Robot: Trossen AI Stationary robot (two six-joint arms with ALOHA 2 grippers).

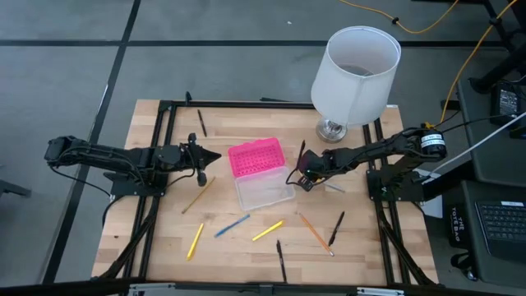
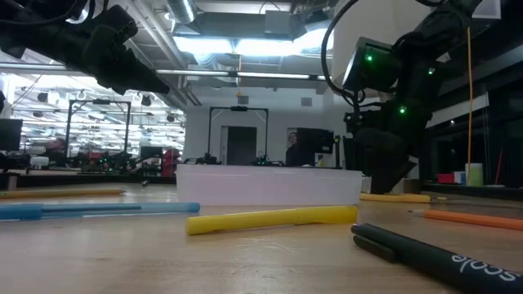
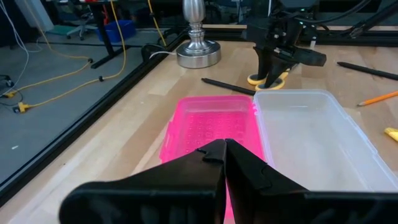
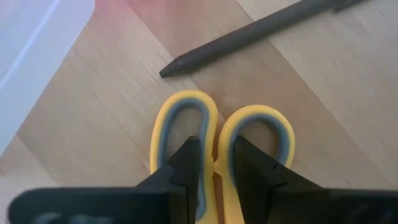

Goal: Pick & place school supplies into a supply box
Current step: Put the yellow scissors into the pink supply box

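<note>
The supply box lies open mid-table, its pink lid flat beside the clear base. The yellow-handled scissors lie on the wood just right of the base. My right gripper stands on them, pointing steeply down. Pens and pencils lie scattered along the near side: a tan pencil, a blue pen, a yellow pen and an orange pencil. My left gripper hangs shut above the table, left of the pink lid, holding nothing. My right gripper comes at the scissors from above, slanting down. One finger stands in each handle loop. The two inner sides of the loops, where they meet, are pinched between the fingers. The scissors lie flat on the table.
A lamp with a white shade and a metal foot stands at the far right, close behind my right arm. A black pen lies just beyond the scissors. More black pens lie about, and black frame bars edge the tabletop.
</note>
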